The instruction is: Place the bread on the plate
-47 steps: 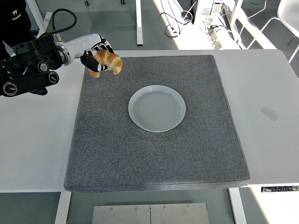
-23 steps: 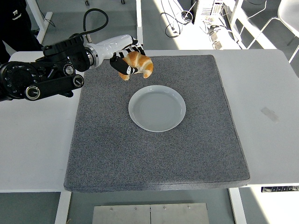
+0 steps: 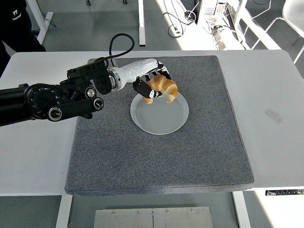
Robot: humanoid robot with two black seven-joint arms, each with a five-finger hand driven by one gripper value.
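Note:
My left hand (image 3: pixel 153 84) comes in from the left and is shut on a golden-brown croissant (image 3: pixel 164 89). It holds the croissant just above the far part of a round white plate (image 3: pixel 159 118). The plate sits near the middle of a grey mat (image 3: pixel 161 156). Whether the bread touches the plate cannot be told. My right arm is out of view.
The grey mat lies on a white table (image 3: pixel 270 95). A person in dark clothing (image 3: pixel 16 23) stands at the top left, behind the table. Table legs, cables and chairs show on the floor beyond the far edge.
My left hand has carried the croissant from the mat's far left corner rightward and nearer, to above the plate. The plate has not moved.

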